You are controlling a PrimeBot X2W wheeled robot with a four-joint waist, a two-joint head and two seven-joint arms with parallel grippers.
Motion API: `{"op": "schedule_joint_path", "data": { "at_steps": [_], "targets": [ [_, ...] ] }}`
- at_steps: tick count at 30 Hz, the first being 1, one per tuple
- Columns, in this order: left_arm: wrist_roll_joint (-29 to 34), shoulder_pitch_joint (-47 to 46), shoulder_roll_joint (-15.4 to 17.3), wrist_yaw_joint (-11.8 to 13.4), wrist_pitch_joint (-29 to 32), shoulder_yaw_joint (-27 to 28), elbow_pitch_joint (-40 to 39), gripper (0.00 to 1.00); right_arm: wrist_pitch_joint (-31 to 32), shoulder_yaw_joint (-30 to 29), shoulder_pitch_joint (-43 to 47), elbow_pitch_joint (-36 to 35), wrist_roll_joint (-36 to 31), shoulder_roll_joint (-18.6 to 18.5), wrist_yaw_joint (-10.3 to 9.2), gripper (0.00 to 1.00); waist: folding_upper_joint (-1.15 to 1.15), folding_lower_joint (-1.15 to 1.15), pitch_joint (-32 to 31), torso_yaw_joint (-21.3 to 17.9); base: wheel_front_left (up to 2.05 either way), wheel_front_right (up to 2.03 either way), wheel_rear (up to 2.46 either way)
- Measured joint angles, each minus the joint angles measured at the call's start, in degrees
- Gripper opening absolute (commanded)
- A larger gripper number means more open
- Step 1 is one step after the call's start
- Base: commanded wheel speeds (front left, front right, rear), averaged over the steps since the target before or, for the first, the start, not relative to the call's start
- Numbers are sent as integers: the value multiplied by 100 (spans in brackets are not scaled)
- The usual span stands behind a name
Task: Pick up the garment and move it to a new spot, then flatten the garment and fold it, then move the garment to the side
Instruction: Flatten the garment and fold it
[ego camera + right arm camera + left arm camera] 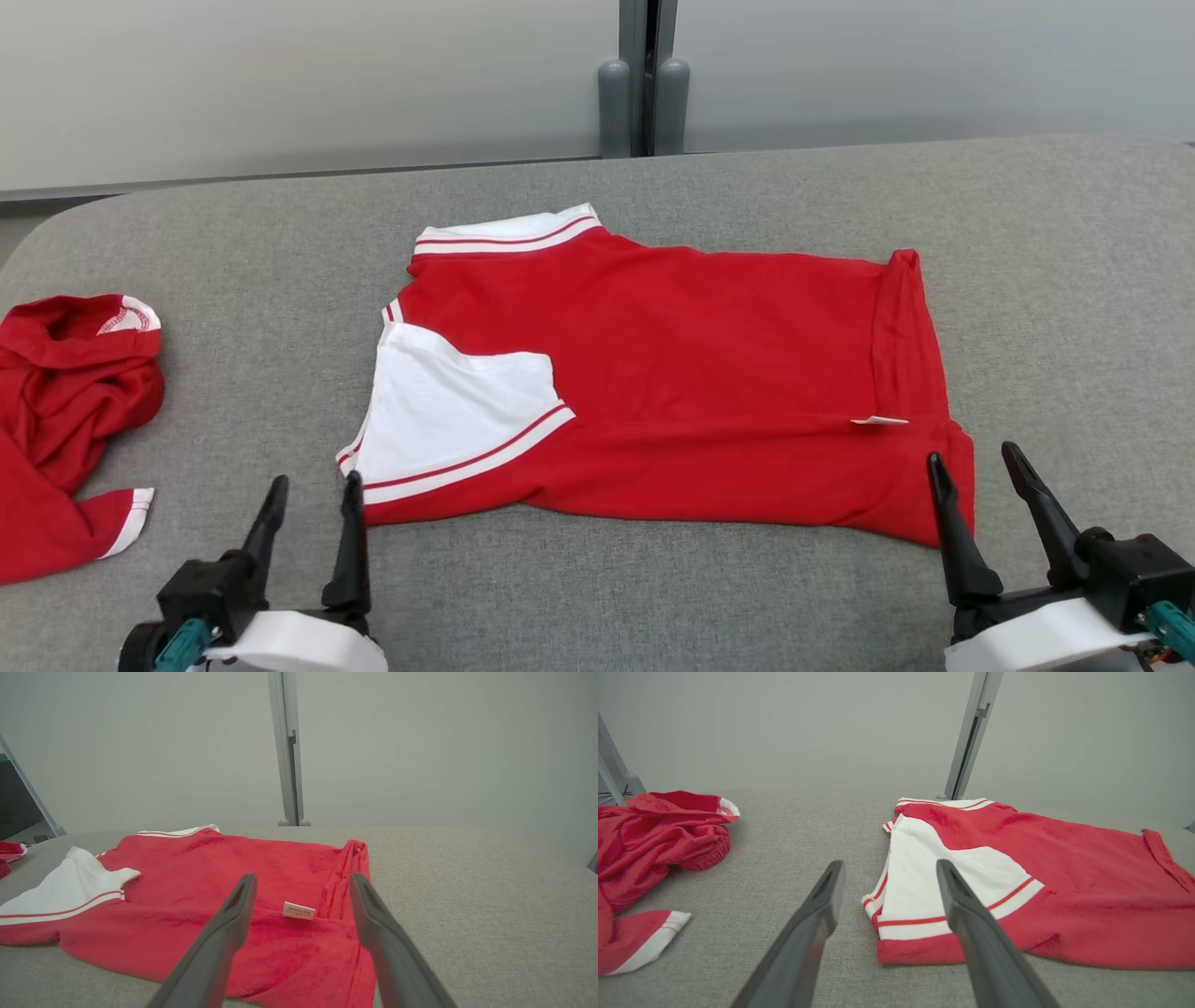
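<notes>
The garment [672, 373] is a red shirt with white sleeves and striped trim, lying folded lengthwise in the middle of the grey padded table [597, 579]. Its white sleeve [934, 877] faces left and its hem with a small white tag [299, 910] faces right. My left gripper [313, 490] stands open just short of the sleeve end's near corner, touching nothing. At the hem's near corner my right gripper [980, 465] is open too, its left finger over the cloth's edge. Both grippers [887, 870] [303, 882] hold nothing.
A second red garment [65, 411] with white cuffs lies crumpled at the table's left edge, also seen bunched in the left wrist view [658, 840]. A grey post [644, 84] stands behind the table against a pale wall. Bare table surface lies right of the folded shirt.
</notes>
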Motion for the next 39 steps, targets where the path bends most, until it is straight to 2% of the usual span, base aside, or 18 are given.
{"op": "schedule_joint_path", "data": {
  "at_steps": [8, 15, 16, 17, 18, 19, 21, 32, 39],
  "targets": [
    [-403, -512, -27, -412, 401, -85, 1083, 100, -15, -188, -168, 1160, 112, 5, 0, 100, 0, 0, 260, 26, 0, 0, 0],
    [-717, -1015, -100, -665, 519, -83, 1897, 100, -169, -101, -608, 2103, 312, 63, 0, 100, 0, 0, 504, -31, 0, 0, 0],
    [-790, -1081, -102, -697, 519, -71, 1973, 98, -151, -49, -672, 2212, 343, 75, 0, 100, 0, 0, 533, -38, 0, 0, 0],
    [-815, -1147, -98, -727, 519, -69, 2054, 54, -153, -14, -731, 2303, 377, 94, 0, 100, 0, 0, 558, -46, 0, 0, 0],
    [-886, -1214, -104, -764, 526, -65, 2121, 32, -148, 31, -792, 2374, 460, 97, 0, 62, 0, 0, 578, -50, 0, 0, 0],
    [-978, -1255, -118, -803, 525, -51, 2178, 0, -145, 85, -849, 2431, 520, 83, 0, 40, 0, 0, 593, -50, 0, 0, 0],
    [-1007, -1333, -96, -854, 510, -71, 2279, 0, -178, 164, -948, 2528, 656, 49, 0, 0, 0, 0, 611, -41, 0, 0, 0],
    [-1251, -1106, -78, -927, 187, -104, 2159, 0, -118, 503, -895, 2508, 1229, -241, 7, 0, 0, 0, 434, 60, 0, 0, 0],
    [-1333, -213, -55, -712, 370, -76, 1573, 0, 223, 520, -284, 2127, 1381, -493, 8, 0, 0, 0, 93, 75, 0, 0, 0]
  ]
}}
